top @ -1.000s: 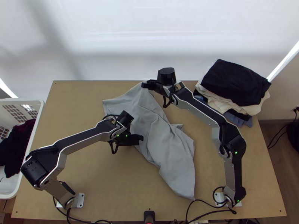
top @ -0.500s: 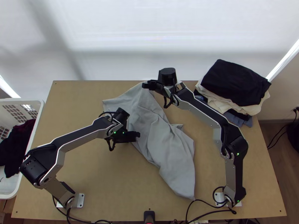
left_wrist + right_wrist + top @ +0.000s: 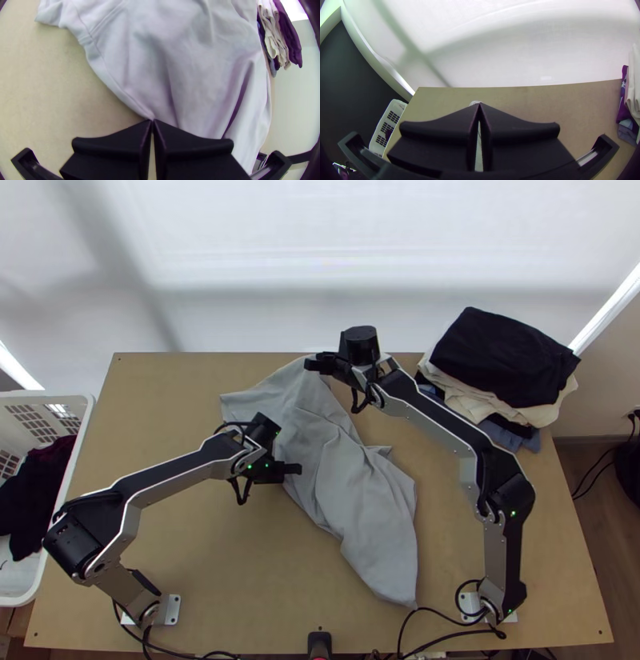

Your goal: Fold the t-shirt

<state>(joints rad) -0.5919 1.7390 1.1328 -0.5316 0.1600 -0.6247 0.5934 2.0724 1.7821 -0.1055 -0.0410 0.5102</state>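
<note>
Left end effector [image 3: 296, 469] is clamping the grey T-shirt's [image 3: 360, 492] edge, fingers together; right end effector [image 3: 310, 364] is pinching its far edge, likewise together. Soft, matte cloth is lying bunched between and beside them, creases running toward the near side. Smooth wooden tabletop [image 3: 184, 540] is spreading underneath. Right of both, folded clothes [image 3: 504, 356] are sitting stacked; left, a slotted white plastic basket [image 3: 76, 476] is holding dark cloth [image 3: 36, 492]. Beyond, a pale backdrop [image 3: 320, 268] is hanging, faintly shadowed.
</note>
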